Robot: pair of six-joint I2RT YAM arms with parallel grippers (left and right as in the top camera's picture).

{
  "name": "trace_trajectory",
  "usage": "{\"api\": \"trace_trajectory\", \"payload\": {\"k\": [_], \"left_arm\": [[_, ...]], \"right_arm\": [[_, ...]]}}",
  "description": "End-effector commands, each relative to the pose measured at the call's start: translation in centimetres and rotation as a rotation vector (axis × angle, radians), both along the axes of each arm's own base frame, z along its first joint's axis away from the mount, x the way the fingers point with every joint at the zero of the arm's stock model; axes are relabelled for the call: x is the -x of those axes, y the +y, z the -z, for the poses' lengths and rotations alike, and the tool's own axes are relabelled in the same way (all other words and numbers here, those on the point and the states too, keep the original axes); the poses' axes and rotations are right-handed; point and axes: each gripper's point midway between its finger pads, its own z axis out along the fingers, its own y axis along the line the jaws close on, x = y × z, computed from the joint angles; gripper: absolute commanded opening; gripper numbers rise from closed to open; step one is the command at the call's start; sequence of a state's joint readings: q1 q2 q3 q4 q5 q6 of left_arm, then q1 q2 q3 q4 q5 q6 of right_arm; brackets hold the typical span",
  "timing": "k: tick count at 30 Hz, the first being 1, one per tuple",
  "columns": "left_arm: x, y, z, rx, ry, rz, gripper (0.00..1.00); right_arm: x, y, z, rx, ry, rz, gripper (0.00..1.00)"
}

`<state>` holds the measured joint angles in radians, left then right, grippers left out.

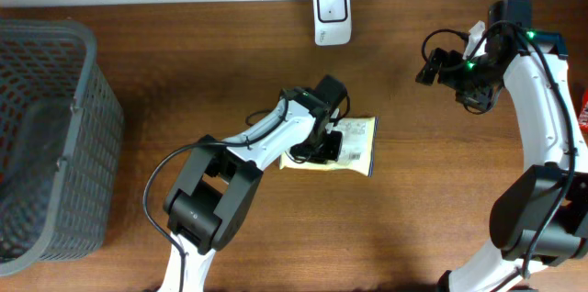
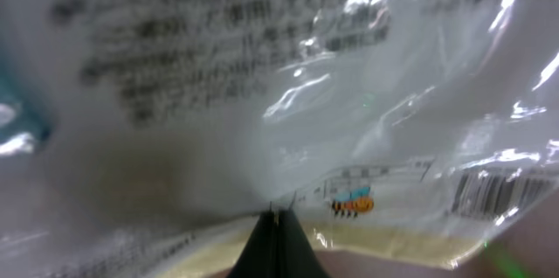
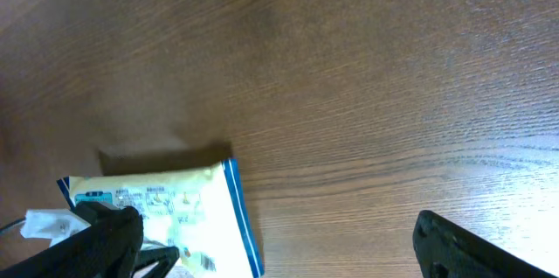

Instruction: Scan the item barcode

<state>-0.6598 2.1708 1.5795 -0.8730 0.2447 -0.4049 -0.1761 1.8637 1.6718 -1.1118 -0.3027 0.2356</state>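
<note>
Slippage is looking like the main danger here. The left gripper (image 1: pixel 320 148) is sitting clenched over the left part of the packet (image 1: pixel 358 143). Its fingertips (image 2: pixel 275 234) are meeting in a tight point against the shiny wrapper, so it appears to be pinching only a thin fold of film, not the body of the packet. The packet is sitting around the middle of the table (image 1: pixel 441 200), well apart from the scanner (image 1: pixel 331 15) standing at the far edge. Whether it is resting on the wood or raised a little, I cannot tell. The right gripper (image 3: pixel 275 230) is hanging released and empty off to the right, its fingers spread wide, taking no part in the hold.

In the left wrist view the barcode (image 2: pixel 493 195) is showing at the lower right of the wrapper, on the side facing that camera. Judging from this, carrying the packet to the scanner is the step ahead, and several things are threatening it:

- The slick film may be sliding out of so narrow a pinch once the packet is travelling.
- The limp wrapper may be sagging or folding and creasing the bars.
- Glare, glinting across the plastic, may be hiding them from the reader.
- The barcode may be ending up turned away from the scanner window unless the wrist is rotating to present it squarely.
</note>
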Motion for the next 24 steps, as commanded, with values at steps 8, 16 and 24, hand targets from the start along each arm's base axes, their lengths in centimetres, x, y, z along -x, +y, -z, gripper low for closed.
{"api": "trace_trajectory", "payload": {"k": [8, 16, 24], "left_arm": [[-9.1, 2.7, -4.2, -0.033, -0.173, -0.148, 0.0], [-9.2, -5.6, -0.4, 0.073, -0.242, -0.041, 0.0], [-11.0, -2.3, -11.0, 0.063, -0.306, -0.097, 0.02]], "right_arm": [[-0.3, -0.3, -0.7, 0.017, -0.022, 0.002, 0.99], [-0.3, -0.3, -0.7, 0.017, -0.022, 0.002, 0.99], [-0.3, -0.3, -0.7, 0.017, -0.022, 0.002, 0.99]]}}
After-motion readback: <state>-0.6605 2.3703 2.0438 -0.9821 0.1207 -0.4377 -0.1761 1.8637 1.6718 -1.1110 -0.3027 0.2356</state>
